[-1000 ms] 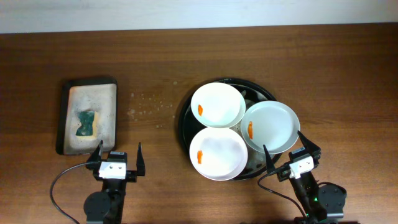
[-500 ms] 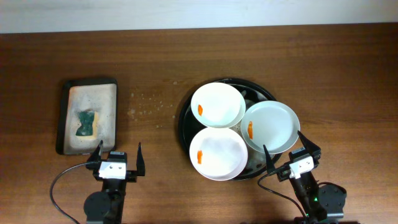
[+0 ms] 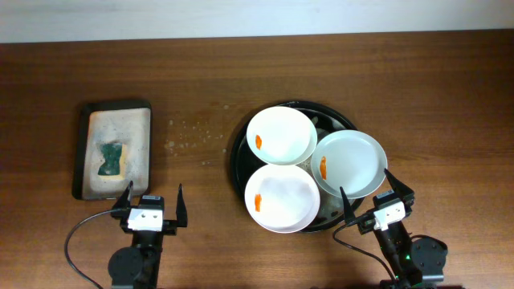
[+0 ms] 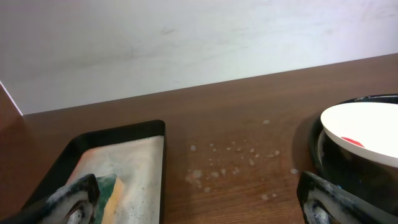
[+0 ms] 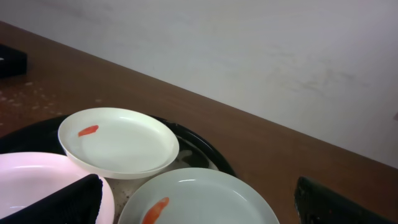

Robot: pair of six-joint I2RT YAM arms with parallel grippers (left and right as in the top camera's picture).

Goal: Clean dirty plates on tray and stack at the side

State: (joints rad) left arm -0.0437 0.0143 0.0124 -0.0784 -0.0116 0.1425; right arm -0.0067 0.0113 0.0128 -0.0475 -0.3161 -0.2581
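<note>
Well, I see a brown wooden tabletop (image 3: 434, 80) with a plain white wall (image 4: 186, 37) behind it. On the far left lies a small dark tray (image 3: 79, 152) with a green sponge (image 3: 110, 159) in it. My left tool (image 3: 154, 193) sits near it, fingers spread wide, holding nothing. Little pale specks (image 3: 189, 132) dot the wood. Next comes the round black tray (image 3: 237, 164) with three white plates on it: the back plate (image 3: 281, 135), the front plate (image 3: 281, 197) and the right plate (image 3: 351, 163). Each has an orange smear. The right plate sticks out over the rim. My right tool (image 3: 371, 189) sits just beside it, spread wide too, and empty.
</note>
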